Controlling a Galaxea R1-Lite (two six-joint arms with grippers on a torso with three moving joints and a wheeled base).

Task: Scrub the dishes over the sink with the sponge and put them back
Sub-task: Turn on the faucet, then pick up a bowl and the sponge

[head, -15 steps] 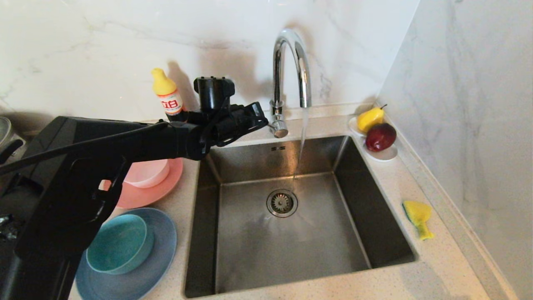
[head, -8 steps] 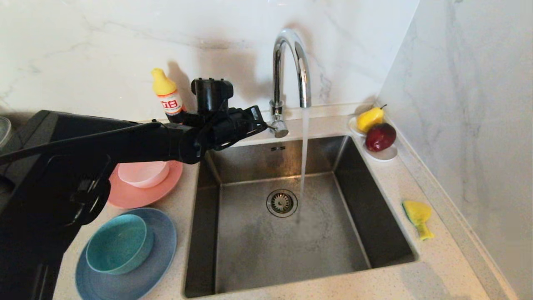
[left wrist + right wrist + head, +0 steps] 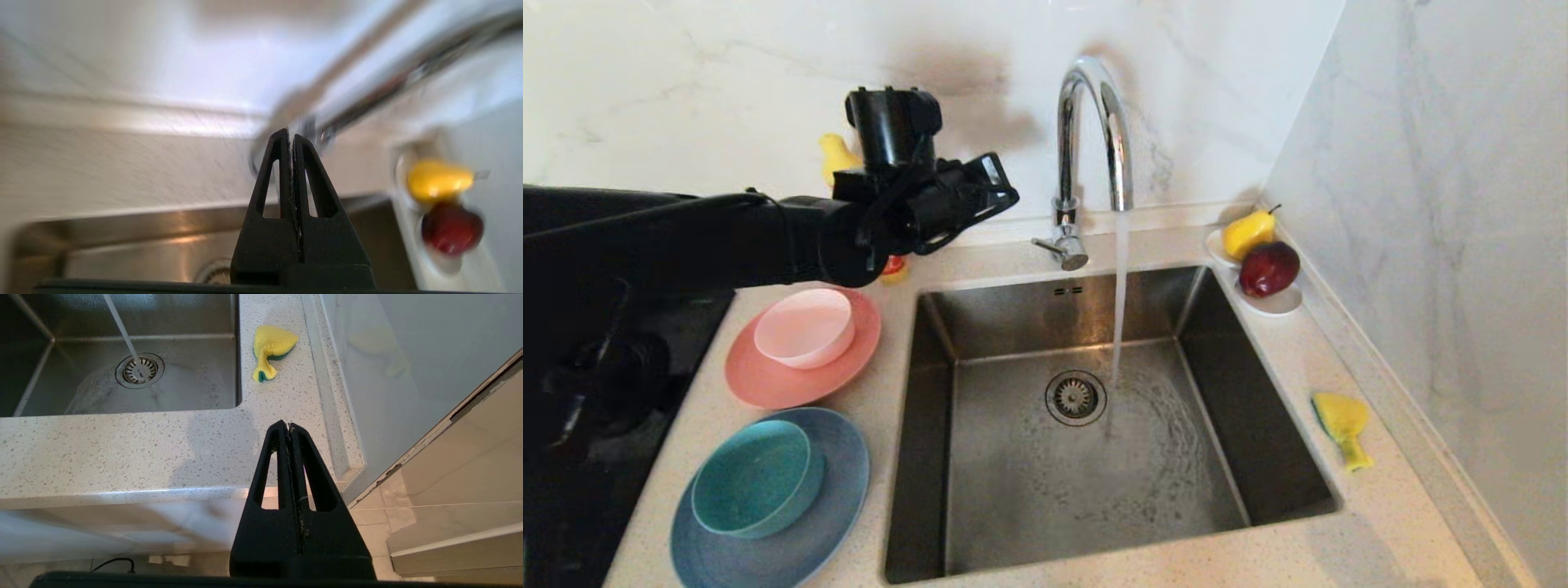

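The left gripper (image 3: 1005, 192) has lifted away from the chrome gooseneck tap (image 3: 1090, 139), jaws pressed together, empty, and water now spreads across the square steel sink (image 3: 1045, 482). Nearest, the teal bowl (image 3: 753, 478) sits on the light blue plate (image 3: 841, 498); behind them the pale pink bowl (image 3: 805, 327) rests on the salmon-pink plate (image 3: 768, 384). The crumpled yellow sponge (image 3: 1343, 425) lies right of the basin. The right gripper (image 3: 289, 426) hangs closed above the counter's edge.
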